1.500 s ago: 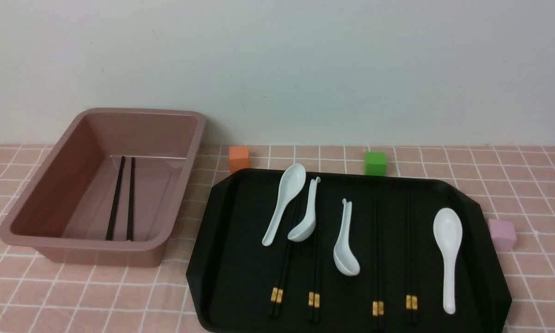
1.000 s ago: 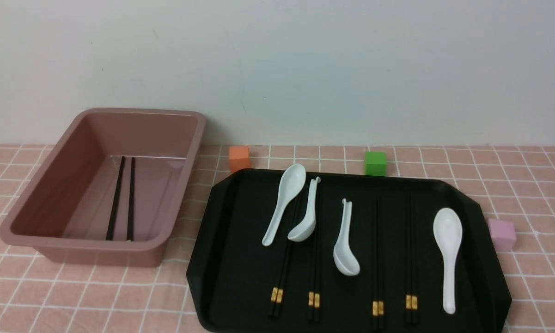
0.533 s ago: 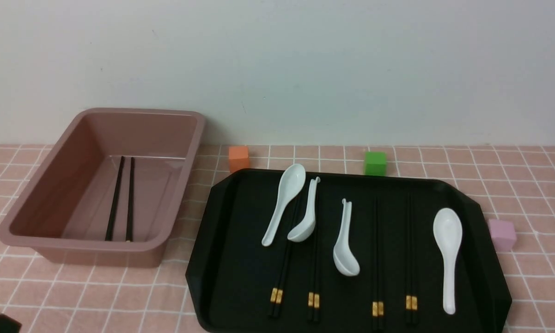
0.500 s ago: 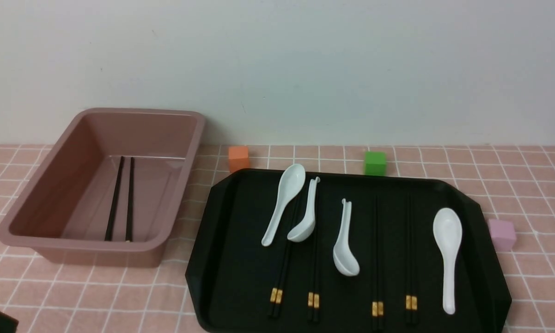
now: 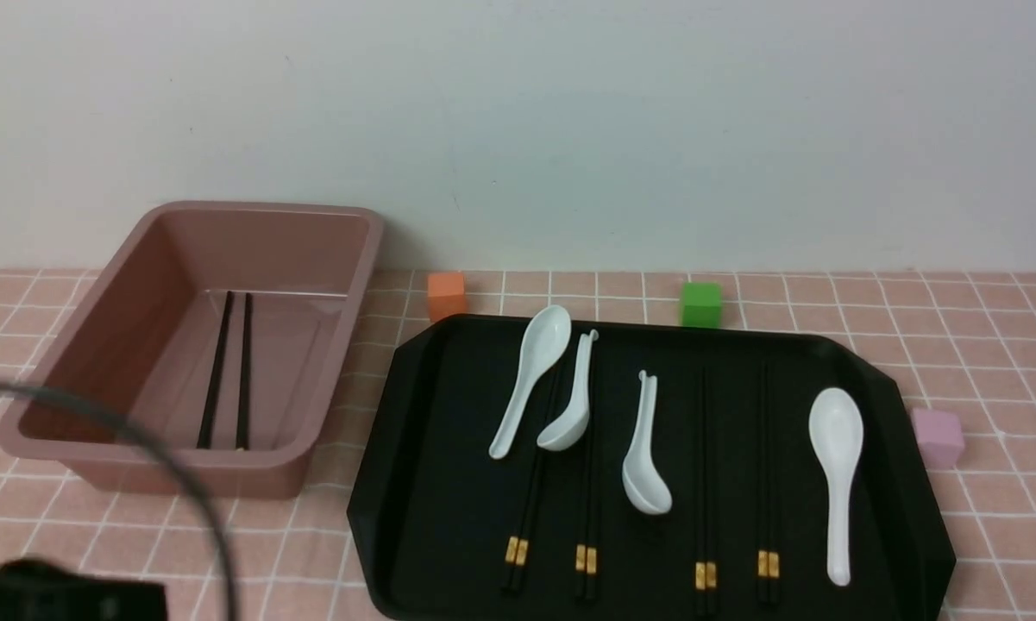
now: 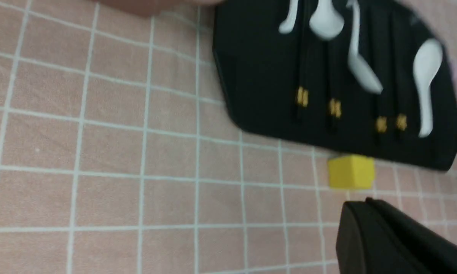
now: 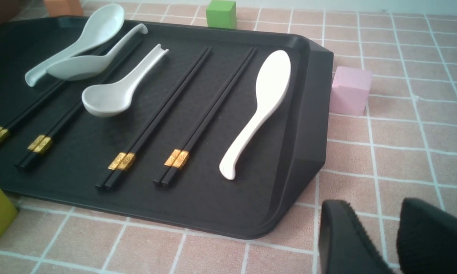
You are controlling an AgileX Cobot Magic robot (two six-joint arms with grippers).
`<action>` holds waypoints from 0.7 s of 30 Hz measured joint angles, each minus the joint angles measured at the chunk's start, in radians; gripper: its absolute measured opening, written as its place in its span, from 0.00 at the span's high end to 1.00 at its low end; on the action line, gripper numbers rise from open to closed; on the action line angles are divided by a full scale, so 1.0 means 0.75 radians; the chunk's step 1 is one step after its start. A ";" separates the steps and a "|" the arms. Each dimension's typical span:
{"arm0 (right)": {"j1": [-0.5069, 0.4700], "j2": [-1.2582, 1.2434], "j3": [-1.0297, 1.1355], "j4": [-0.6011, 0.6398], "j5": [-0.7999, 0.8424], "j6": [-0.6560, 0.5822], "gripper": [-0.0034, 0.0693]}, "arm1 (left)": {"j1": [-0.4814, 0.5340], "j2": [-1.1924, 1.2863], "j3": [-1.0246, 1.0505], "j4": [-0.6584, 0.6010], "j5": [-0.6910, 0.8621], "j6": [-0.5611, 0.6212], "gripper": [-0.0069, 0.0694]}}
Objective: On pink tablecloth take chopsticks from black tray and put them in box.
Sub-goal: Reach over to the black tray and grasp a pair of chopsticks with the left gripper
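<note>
The black tray (image 5: pixel 431 517) lies on the pink tablecloth (image 5: pixel 250 552) and holds several pairs of black chopsticks (image 5: pixel 703 483) with gold bands, two of them partly under white spoons (image 5: pixel 526 379). The tray (image 7: pixel 308 114) and chopsticks (image 7: pixel 209 106) also show in the right wrist view. The box (image 5: pixel 328 345) stands left of the tray with one pair of chopsticks (image 5: pixel 229 371) inside. My left gripper (image 6: pixel 359 205) is shut and empty, over the cloth near the tray's near edge. My right gripper (image 7: pixel 380 207) is open and empty, over the cloth off the tray's near right corner.
Several white spoons lie among the chopsticks. Small cubes stand round the tray: orange (image 5: pixel 446 296) and green (image 5: pixel 700 304) behind it, pink (image 5: pixel 938 437) at its right, yellow (image 6: pixel 351 172) at its near edge. Part of my left arm and its cable (image 5: pixel 181 483) show at the lower left.
My left arm and its cable have come up into the lower left of the front view. The tray, the chopsticks and the box have not moved.
</note>
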 joint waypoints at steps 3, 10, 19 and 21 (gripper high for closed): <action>0.000 0.000 0.000 0.000 0.000 0.000 0.62 | 0.000 0.235 -0.101 0.004 0.007 0.084 0.93; 0.000 0.000 0.000 0.000 0.000 0.000 0.62 | -0.303 0.732 -0.348 0.079 -0.115 0.087 0.93; 0.000 0.000 0.000 0.000 0.000 0.000 0.62 | -0.817 1.100 -0.604 0.480 -0.200 -0.388 0.93; 0.000 0.000 0.000 0.000 0.000 0.000 0.62 | -0.840 1.176 -0.675 0.554 -0.180 -0.440 0.93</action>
